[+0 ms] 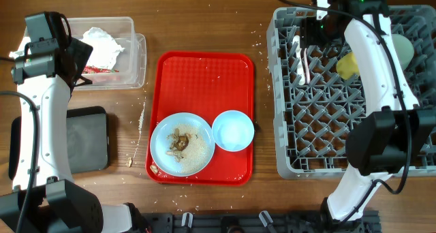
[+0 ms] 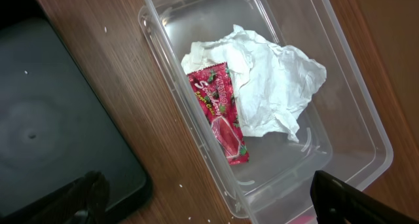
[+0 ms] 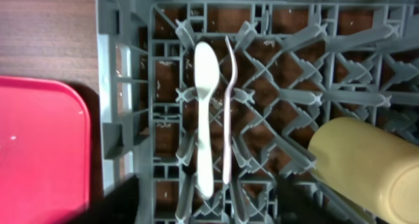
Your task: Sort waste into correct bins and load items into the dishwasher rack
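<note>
Spoon [image 3: 204, 119] and fork [image 3: 228, 112] lie flat, side by side, at the rack's [image 3: 108, 67] 11 o'clock corner. The right pincer [image 3: 206, 201] hovers above, apart and empty. Napkin [image 2: 268, 80] and wrapper [image 2: 222, 112] are binned in the tub [image 2: 366, 132], with the left pincer [image 2: 206, 188] apart. The plate [image 1: 201, 132] holds scraps [image 1: 180, 142], probably not rackable yet.

Red wrapper [image 1: 103, 71]: overhead, only a sliver shows past the left arm.
Black tray [image 1: 87, 139]: left side under that arm; wrist view cuts it at the left and bottom edges.
Clear tub [image 2: 363, 112]: far end lost at the top edge.
Left gripper [image 2: 216, 201]: just two dark, blurred fingers [image 2: 347, 201] at the bottom edge, wide apart.
Right gripper [image 3: 208, 201]: only dim, blurred finger shapes along the bottom edge.
Yellow-green cup [image 3: 363, 165]: cut by right and bottom edges; overhead, half behind the right arm.
Pale green bowl [image 1: 403, 50]: mostly behind that arm.
Fork [image 3: 227, 112]: edge-on, tines unreadable.
Dishwasher rack [image 1: 281, 90]: right side runs off frame.
</note>
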Motion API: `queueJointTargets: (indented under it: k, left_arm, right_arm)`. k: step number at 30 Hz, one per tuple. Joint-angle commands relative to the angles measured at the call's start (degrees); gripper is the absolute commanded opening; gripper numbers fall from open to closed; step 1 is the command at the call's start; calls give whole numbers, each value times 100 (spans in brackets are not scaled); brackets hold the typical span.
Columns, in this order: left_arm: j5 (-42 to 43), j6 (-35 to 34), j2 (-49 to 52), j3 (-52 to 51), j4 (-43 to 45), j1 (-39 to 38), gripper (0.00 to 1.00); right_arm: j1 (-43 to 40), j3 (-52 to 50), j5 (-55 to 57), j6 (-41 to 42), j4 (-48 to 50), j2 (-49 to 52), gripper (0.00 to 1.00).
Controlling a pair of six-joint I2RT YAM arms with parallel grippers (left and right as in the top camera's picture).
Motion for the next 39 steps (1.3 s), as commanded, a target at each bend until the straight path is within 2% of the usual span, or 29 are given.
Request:
queueJointTargets:
  k: [1, 2, 3, 4, 5, 9, 11, 12, 13, 16, 18, 19, 21, 22, 24, 26, 28, 29, 30, 31, 33, 35, 39]
  left_arm:
    - [671, 33, -2, 15, -181, 42, 100]
    - [1281, 92, -2, 15, -227, 35, 100]
    - [1928, 531, -2, 15, -192, -15, 100]
    - [2507, 1051, -2, 15, -184, -166, 100]
    - [2723, 1307, -2, 15, -269, -391, 100]
    - [2594, 1530, -2, 15, -800, -1784, 98]
    - [2594, 1530, 24, 4, -745, -2446, 83]
    - [2524, 1530, 83, 4, -743, -2767, 80]
    - [2424, 1530, 168, 4, -743, -3058, 80]
    - [1902, 1532, 579, 4, -656, -3958, 90]
    - [1320, 1484, 717, 4, -597, -4192, 93]
    - [935, 1305, 713, 7, -551, -4199, 92]
    - [299, 822, 538, 81, -535, -3971, 92]
    - [-44, 490, 339, 162, -507, -3620, 94]
    - [-118, 407, 22, 181, -208, -2662, 100]
    - [-74, 203, -13, 179, -153, -1716, 100]
    - [76, 114, 46, 177, -258, -874, 100]
    - [76, 114, 66, 177, -258, -498, 100]
    - [76, 111, 72, 177, -258, -289, 100]
    - [74, 114, 72, 177, -258, -153, 100]
    - [74, 114, 72, 177, -385, 107, 100]
    - [74, 114, 72, 177, -409, 151, 100]
    - [74, 114, 72, 177, -437, 149, 100]
  right_arm:
    - [20, -48, -247, 256, -94, 76, 85]
    - [20, -37, -470, 358, -79, 74, 87]
    - [20, -24, -643, 533, -31, 74, 89]
    - [20, 2, -660, 743, 61, 72, 98]
    - [17, 13, -660, 833, 146, 72, 100]
    - [-28, 48, -704, 1143, 621, 70, 100]
    - [-28, 90, -822, 1145, 695, 63, 100]
    - [-28, 90, -811, 1147, 800, 63, 100]
    - [-28, 90, -809, 1147, 855, 63, 100]
    - [-28, 90, -951, 1016, 907, 63, 100]
    - [-28, 90, -1753, 369, 756, 13, 100]
    - [-9, 90, -2553, -289, 579, -66, 98]
    - [111, 90, -3263, -542, 304, -184, 95]
    - [313, 90, -3381, -520, -52, -214, 93]
    - [898, 28, -3058, -151, -761, -210, 92]
    - [1714, 26, -2173, 461, -1231, -203, 92]
    - [2634, 26, -994, 1353, -1314, -201, 93]
    - [3204, 26, -225, 2245, -1248, -197, 84]
    - [3486, 26, 59, 2885, -1222, -179, 77]
    - [3705, 26, 105, 3309, -1211, -153, 70]
    - [4094, 24, 101, 4631, -1255, -24, 69]
    - [4218, -72, 98, 5259, -1279, 57, 70]
    - [4301, -1228, 4, 6935, -621, 79, 70]
